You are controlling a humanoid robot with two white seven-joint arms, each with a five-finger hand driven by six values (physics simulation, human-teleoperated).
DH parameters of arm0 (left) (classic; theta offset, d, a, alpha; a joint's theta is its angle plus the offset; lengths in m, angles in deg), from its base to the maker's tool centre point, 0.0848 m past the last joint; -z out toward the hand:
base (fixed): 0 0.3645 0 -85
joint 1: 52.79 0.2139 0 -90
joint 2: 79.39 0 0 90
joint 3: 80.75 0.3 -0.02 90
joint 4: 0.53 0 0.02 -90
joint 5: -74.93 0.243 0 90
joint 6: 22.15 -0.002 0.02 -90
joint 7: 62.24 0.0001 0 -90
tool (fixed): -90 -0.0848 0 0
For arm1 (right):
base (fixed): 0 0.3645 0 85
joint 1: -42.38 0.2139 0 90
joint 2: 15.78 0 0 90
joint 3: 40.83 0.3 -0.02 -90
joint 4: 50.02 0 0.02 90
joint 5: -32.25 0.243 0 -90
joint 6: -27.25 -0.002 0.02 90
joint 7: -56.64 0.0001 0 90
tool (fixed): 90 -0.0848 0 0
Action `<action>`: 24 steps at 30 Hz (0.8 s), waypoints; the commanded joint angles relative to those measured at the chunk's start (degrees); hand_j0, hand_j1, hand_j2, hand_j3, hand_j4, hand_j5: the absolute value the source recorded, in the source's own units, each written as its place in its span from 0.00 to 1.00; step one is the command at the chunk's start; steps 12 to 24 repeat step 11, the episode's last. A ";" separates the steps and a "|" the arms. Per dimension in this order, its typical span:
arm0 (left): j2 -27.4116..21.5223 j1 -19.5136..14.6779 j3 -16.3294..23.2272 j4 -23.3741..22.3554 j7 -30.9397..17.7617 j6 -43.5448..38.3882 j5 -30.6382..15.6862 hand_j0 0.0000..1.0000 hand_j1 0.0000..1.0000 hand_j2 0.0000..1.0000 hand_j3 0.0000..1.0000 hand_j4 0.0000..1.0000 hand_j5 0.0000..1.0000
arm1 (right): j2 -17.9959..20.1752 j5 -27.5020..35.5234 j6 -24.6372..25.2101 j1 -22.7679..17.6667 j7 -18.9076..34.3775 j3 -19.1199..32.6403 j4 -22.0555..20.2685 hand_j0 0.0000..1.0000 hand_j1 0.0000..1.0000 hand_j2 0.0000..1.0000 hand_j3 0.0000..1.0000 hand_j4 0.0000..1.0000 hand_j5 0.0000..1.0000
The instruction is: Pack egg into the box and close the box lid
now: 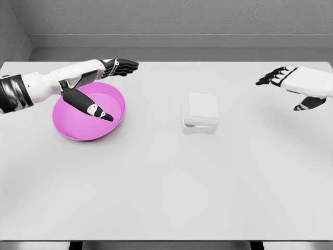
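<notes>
Fingers point(122, 66) both hands spread, empty | box point(200, 113) squarish, lid nearly shut | pink bowl point(112, 127) left

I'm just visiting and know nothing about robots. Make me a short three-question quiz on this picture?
1. True or false: the left hand hovers over the pink bowl.
2. The white box sits: A) inside the bowl, B) on the table right of the bowl, C) in the right hand.
3. What do both hands hold?

Key: 1 true; 2 B; 3 nothing, fingers open.
</notes>
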State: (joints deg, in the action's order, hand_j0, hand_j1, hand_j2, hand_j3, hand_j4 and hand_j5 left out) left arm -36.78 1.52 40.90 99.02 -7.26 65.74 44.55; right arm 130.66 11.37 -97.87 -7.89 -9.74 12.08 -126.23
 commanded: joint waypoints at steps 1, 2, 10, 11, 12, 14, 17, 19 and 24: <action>-0.07 0.00 -0.01 0.03 0.01 0.00 -0.29 1.00 1.00 1.00 1.00 1.00 1.00 | 1.92 0.31 0.12 0.00 -0.25 0.36 -0.17 1.00 1.00 1.00 1.00 1.00 1.00; 0.02 0.00 -0.01 0.03 0.01 0.00 -0.29 1.00 1.00 1.00 1.00 1.00 1.00 | 1.74 0.31 0.12 -0.09 -0.25 0.36 -0.26 1.00 1.00 1.00 1.00 1.00 1.00; -0.33 0.44 -0.01 -0.06 0.01 0.00 -0.29 1.00 1.00 1.00 1.00 1.00 1.00 | -0.46 0.31 0.12 -0.26 0.28 -0.35 0.18 1.00 1.00 1.00 1.00 1.00 1.00; -0.42 0.44 -0.10 -0.06 0.01 0.00 -0.29 1.00 1.00 1.00 1.00 1.00 1.00 | -0.46 0.31 0.12 -0.26 0.28 -0.35 0.09 1.00 1.00 1.00 1.00 1.00 1.00; -0.42 0.44 -0.10 -0.06 0.01 0.00 -0.29 1.00 1.00 1.00 1.00 1.00 1.00 | -0.46 0.31 0.12 -0.26 0.28 -0.35 0.09 1.00 1.00 1.00 1.00 1.00 1.00; -0.42 0.44 -0.10 -0.06 0.01 0.00 -0.29 1.00 1.00 1.00 1.00 1.00 1.00 | -0.46 0.31 0.12 -0.26 0.28 -0.35 0.09 1.00 1.00 1.00 1.00 1.00 1.00; -0.42 0.44 -0.10 -0.06 0.01 0.00 -0.29 1.00 1.00 1.00 1.00 1.00 1.00 | -0.46 0.31 0.12 -0.26 0.28 -0.35 0.09 1.00 1.00 1.00 1.00 1.00 1.00; -0.42 0.44 -0.10 -0.06 0.01 0.00 -0.29 1.00 1.00 1.00 1.00 1.00 1.00 | -0.46 0.31 0.12 -0.26 0.28 -0.35 0.09 1.00 1.00 1.00 1.00 1.00 1.00; -0.42 0.44 -0.10 -0.06 0.01 0.00 -0.29 1.00 1.00 1.00 1.00 1.00 1.00 | -0.46 0.31 0.12 -0.26 0.28 -0.35 0.09 1.00 1.00 1.00 1.00 1.00 1.00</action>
